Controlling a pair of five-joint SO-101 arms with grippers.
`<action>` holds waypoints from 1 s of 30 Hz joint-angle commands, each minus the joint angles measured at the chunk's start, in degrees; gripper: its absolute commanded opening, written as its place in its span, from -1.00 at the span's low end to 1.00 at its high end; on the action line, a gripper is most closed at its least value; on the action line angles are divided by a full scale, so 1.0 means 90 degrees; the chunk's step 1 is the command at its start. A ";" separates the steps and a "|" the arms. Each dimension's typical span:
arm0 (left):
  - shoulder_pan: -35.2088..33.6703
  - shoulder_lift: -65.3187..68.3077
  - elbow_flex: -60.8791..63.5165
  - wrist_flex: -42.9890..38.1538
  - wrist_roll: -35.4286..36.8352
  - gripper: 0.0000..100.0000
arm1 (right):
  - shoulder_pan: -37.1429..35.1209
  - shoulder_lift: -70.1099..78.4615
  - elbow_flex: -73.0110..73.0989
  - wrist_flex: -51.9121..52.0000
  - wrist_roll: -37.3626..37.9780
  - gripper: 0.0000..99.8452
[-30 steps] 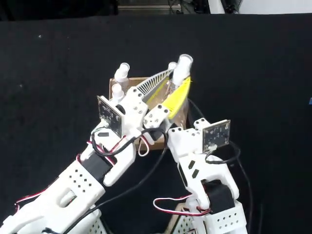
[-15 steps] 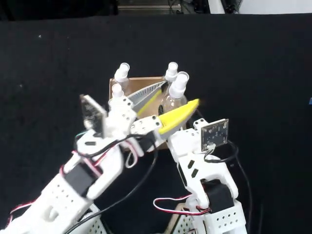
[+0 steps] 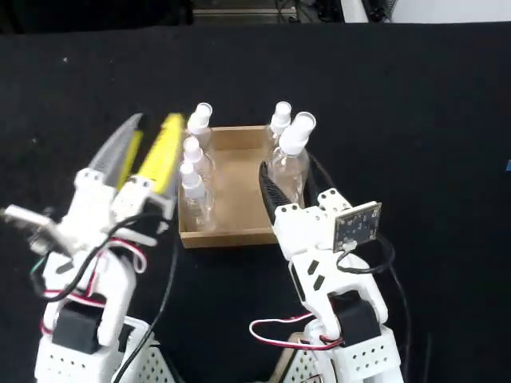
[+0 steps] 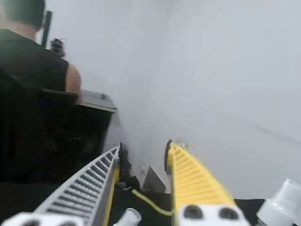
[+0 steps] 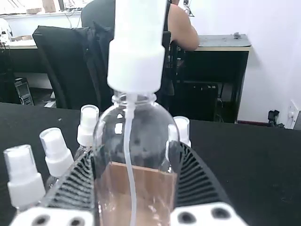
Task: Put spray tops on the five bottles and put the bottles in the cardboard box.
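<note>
A black cloth-covered table [image 3: 415, 120] bears an open brown cardboard box [image 3: 231, 236]. Beyond the table, the right wrist view shows a white wall [image 5: 273, 56], a dark desk [image 5: 225, 42] and a black office chair [image 5: 61, 61].

The right gripper [image 5: 133, 155] is clenched on a clear plastic bottle with a white spray top [image 5: 134, 117]. It grasps the body from both sides with its black ribbed fingers [image 5: 195, 181]. This bottle stands upright, long axis vertical, spray top uppermost, against the box's right wall. Whether it rests on the box floor cannot be told. Just behind it, a second capped bottle [image 3: 281, 116] stands in the far right corner. Three more capped bottles [image 3: 192, 152] stand upright in a row along the left wall.

The left gripper [image 3: 156, 121], one finger yellow and one grey, sits left of the box. Its jaws are spread with nothing between them, and it points away from the arm bases.
</note>
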 commanded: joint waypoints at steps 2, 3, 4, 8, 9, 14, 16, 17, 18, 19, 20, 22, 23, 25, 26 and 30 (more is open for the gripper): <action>-0.1148 -0.1201 0.0962 0.0020 0.0068 -0.84 | 0.0225 -0.0562 0.0249 -0.0694 -0.0068 -0.98; -0.1333 -0.1299 0.1099 0.0020 0.0068 -0.87 | 0.0225 -0.0562 0.0366 -0.0840 -0.0068 -0.98; -0.1499 -0.1241 0.1206 0.0010 0.0068 -0.89 | 0.0225 -0.0562 0.0484 -0.0977 -0.0039 -0.98; -0.2056 -0.1172 0.1832 -0.0039 0.0068 -0.94 | 0.0225 -0.0435 0.0542 -0.0918 -0.0029 -0.98; -0.2134 -0.1192 0.1978 -0.0039 0.0068 -0.94 | 0.0225 -0.0366 0.0542 -0.0869 -0.0039 -0.98; -0.2457 -0.1201 0.2515 -0.0039 0.0068 -0.94 | 0.0244 0.0132 0.0571 -0.0869 -0.0010 -0.98; -0.2466 -0.1201 0.2691 -0.0039 0.0068 -0.94 | 0.0264 0.0347 0.0581 -0.0987 0.0000 -0.98; -0.2447 -0.1201 0.2789 -0.0039 0.0068 -0.94 | 0.0332 0.0454 0.0591 -0.1162 -0.0029 -0.98; -0.2437 -0.1201 0.2906 -0.0039 0.0068 -0.94 | 0.0440 0.0562 0.0601 -0.1387 -0.0039 -0.98; -0.2437 -0.1201 0.3033 -0.0049 0.0068 -0.94 | 0.0576 0.0689 0.0611 -0.1670 -0.0049 -0.98; -0.2437 -0.1201 0.3160 -0.0049 0.0068 -0.94 | 0.0694 0.0835 0.0611 -0.1934 -0.0049 -0.98; -0.2486 -0.1201 0.3258 -0.0068 0.0068 -0.94 | 0.0762 0.1187 0.0611 -0.2305 -0.0049 -0.98; -0.2496 -0.1201 0.3258 -0.0049 0.0068 -0.94 | 0.0742 0.1392 0.0611 -0.2413 -0.0059 -0.98; -0.2496 -0.1201 0.3258 -0.0039 0.0068 -0.94 | 0.0547 0.1822 0.0611 -0.2569 -0.0059 -0.98; -0.2486 -0.1201 0.3258 -0.0029 0.0068 -0.94 | 0.0449 0.2027 0.0611 -0.2647 -0.0059 -0.98; -0.2457 -0.1201 0.3258 -0.0029 0.0068 -0.94 | 0.0264 0.2818 0.0611 -0.3272 -0.0059 -0.98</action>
